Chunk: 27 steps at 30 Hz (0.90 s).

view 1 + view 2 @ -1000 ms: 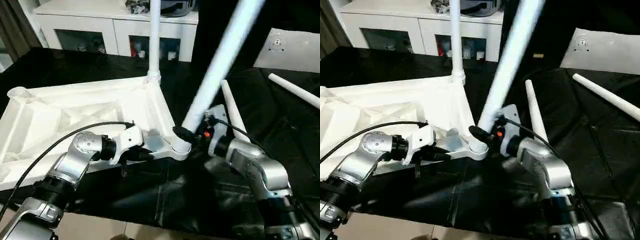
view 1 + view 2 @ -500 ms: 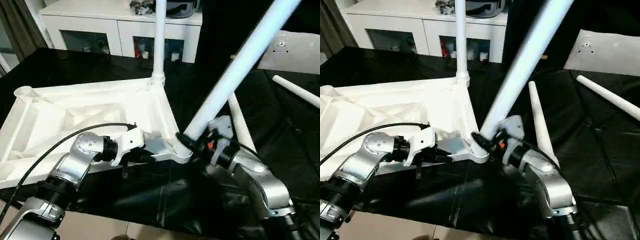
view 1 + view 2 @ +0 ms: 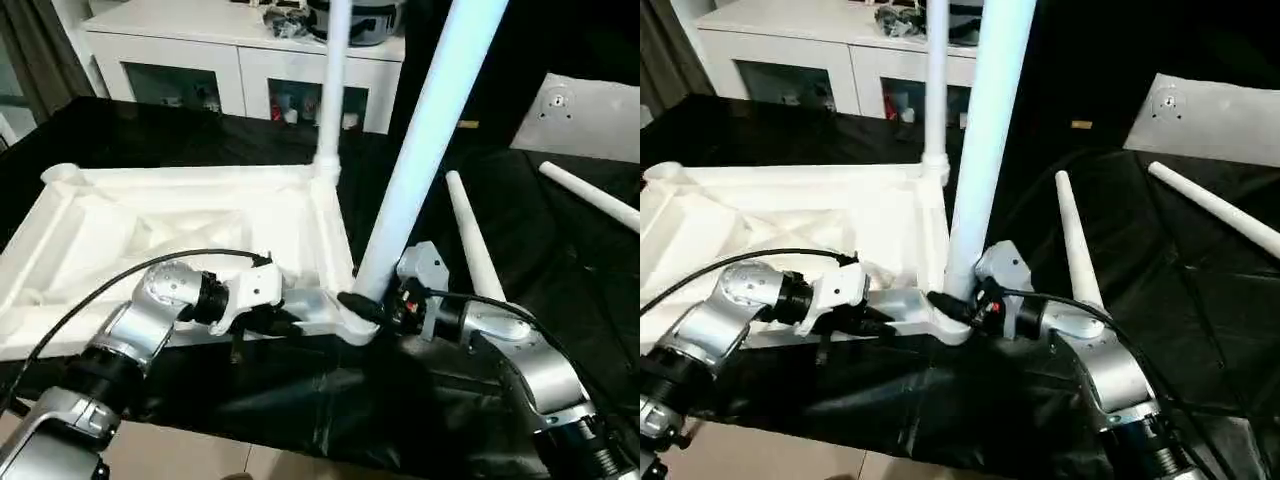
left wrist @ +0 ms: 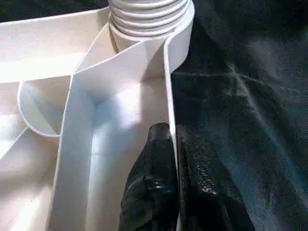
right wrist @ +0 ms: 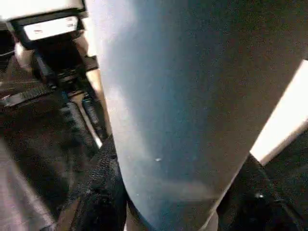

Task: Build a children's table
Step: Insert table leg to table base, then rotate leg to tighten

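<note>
Left eye view: the white plastic square tabletop [image 3: 190, 215] lies upside down, ribbed underside up, on the worktop's black cloth [image 3: 560, 260], left of centre. A long tapered white tube leg [image 3: 333, 90] stands upright in the round socket at its far right corner. A second white tube leg [image 3: 425, 150] rises from the near right corner socket [image 3: 352, 322], leaning a little to the right towards its top.

The left gripper [image 4: 174, 183] has its black fingers [image 4: 154, 187] clenched on the thin raised rim [image 4: 169, 96] of the tabletop's near edge, one finger inside the rim and one outside, just left of that near right socket, whose ribbed collar shows beyond them in the left wrist view.

The right gripper [image 3: 372, 305] reaches in from the right, its fingers grasping the base of the second leg just above the socket; in the right wrist view the tube sits between the two dark fingers [image 5: 103, 192].

Two more white tapered tube legs lie loose on the cloth: one [image 3: 472, 240] just right of the right gripper, narrow end pointing far, another [image 3: 590, 195] well apart at the right. A flat white panel with a round fitting [image 3: 580, 105] lies at the far right. A white cabinet [image 3: 230, 50] stands beyond the worktop.
</note>
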{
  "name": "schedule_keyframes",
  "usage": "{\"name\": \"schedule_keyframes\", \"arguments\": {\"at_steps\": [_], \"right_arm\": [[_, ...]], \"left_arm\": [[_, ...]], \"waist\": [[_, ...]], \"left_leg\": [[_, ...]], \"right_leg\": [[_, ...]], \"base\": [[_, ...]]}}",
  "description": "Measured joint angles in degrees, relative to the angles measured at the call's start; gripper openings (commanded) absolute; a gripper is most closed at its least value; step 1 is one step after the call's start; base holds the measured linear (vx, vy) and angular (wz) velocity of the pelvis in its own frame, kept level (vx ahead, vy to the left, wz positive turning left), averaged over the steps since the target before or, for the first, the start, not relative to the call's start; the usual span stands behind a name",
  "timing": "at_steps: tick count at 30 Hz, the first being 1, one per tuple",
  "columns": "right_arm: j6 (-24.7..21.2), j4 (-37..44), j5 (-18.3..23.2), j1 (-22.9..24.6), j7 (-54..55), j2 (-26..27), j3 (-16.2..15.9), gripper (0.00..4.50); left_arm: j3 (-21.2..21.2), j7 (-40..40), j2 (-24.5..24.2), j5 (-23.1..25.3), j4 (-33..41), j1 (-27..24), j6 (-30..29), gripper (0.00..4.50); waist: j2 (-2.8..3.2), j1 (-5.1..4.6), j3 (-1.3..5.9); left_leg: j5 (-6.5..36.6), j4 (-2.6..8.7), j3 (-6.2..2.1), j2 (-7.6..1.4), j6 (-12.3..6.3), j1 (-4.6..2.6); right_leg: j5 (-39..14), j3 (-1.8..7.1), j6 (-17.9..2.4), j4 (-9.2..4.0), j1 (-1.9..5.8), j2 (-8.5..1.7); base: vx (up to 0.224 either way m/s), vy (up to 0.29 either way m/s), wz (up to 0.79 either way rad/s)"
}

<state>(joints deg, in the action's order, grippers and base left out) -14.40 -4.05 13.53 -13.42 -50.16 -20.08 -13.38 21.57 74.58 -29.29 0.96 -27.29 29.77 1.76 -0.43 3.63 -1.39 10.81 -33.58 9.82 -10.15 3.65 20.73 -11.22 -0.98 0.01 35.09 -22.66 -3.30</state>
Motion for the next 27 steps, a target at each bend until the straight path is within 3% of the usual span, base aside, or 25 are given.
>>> {"name": "schedule_keyframes", "arguments": {"at_steps": [8, 15, 20, 27], "right_arm": [[0.3, -0.6, 0.3, 0.2, -1.8, 0.4, -0.1, 1.89], [2.2, -1.5, -0.3, 0.7, -0.2, 2.6, -0.1, 1.89], [4.2, -4.2, -0.9, 0.3, 5.8, 7.2, 0.9, 1.89], [5.6, -10.1, -2.8, -2.9, 15.7, 12.3, 3.6, 1.89]], "left_arm": [[1.9, 1.4, 0.2, 1.8, -3.9, 3.1, 2.8, 0.0], [1.8, 1.1, -0.3, 2.7, -4.5, 3.4, 3.4, 0.0], [-1.1, -2.5, -0.5, 2.3, -0.8, 0.4, -2.0, 0.0], [-5.4, -12.8, 2.8, 1.6, 12.2, -7.4, -16.0, 0.0]], "waist": [[0.18, 0.27, -0.1], [0.34, 0.0, -0.07], [0.7, -0.51, -0.25], [0.66, -2.31, -0.27]], "left_leg": [[0.0, 0.24, 0.0, 0.05, 0.02, -0.75], [0.0, 0.55, 0.0, 0.06, 0.04, -0.79], [0.0, 0.58, -0.01, 0.09, 0.04, -0.95], [0.0, 0.5, -0.04, 0.19, 0.04, -0.56]], "right_leg": [[-0.3, 0.0, 0.4, -0.15, 0.65, -0.03], [-0.3, 0.0, 0.4, -0.15, 0.65, -0.02], [-0.3, 0.02, 0.4, -0.13, 0.59, -0.03], [-0.3, 0.02, 0.4, -0.57, -0.09, -0.11]], "base": [[0.0, 0.0, 0.0], [0.0, 0.0, 0.0], [0.0, 0.0, 0.0], [0.0, 0.0, 0.0]]}}
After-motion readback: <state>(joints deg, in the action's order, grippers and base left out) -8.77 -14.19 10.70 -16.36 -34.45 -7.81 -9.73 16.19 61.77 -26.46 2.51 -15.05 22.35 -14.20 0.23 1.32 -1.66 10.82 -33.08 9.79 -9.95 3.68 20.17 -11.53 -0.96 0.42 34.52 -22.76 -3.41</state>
